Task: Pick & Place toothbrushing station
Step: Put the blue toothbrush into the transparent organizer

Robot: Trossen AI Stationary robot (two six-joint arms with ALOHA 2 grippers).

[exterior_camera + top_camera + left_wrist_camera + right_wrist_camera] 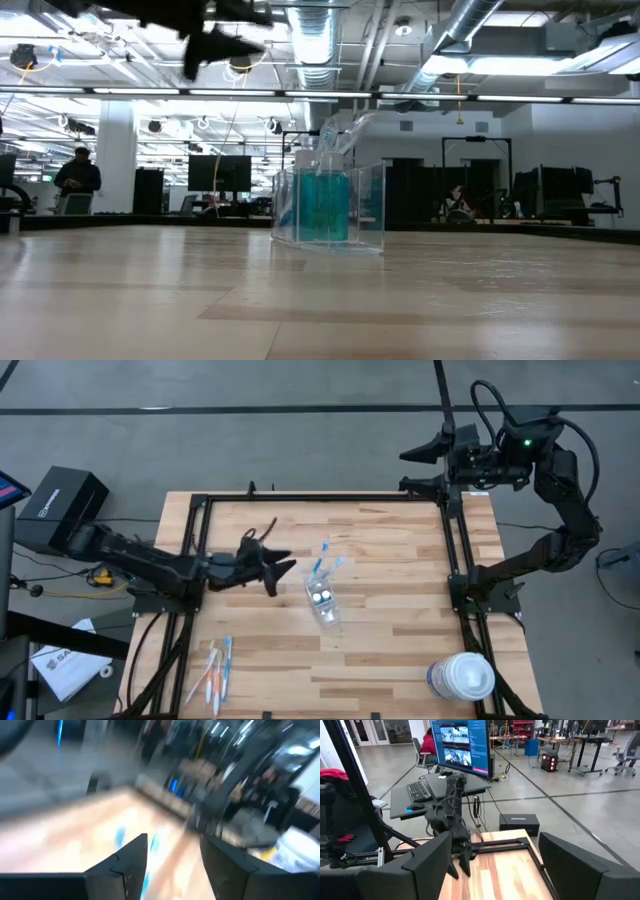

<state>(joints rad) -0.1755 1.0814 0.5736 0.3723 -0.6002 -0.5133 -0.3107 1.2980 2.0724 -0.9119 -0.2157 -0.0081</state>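
Observation:
A small clear cup (323,603) stands upright on its base in the middle of the wooden table, also plain in the low view (328,205). Two teal tubes (322,205) stand inside it. Blue-and-white toothbrushes (325,560) stick out of its top, leaning toward the far edge. Several more toothbrushes (218,668) lie flat near the table's front left corner. My left gripper (277,574) hovers open just left of the cup, above the table (225,40), with nothing between its fingers (175,865). My right gripper (420,468) waits open, high over the far right corner.
A big round white-lidded tub (462,678) stands at the table's front right corner. A black metal frame (200,550) runs along the left, far and right sides of the table. A black box (62,505) sits off the table at the left. Bare wood lies between the cup and the tub.

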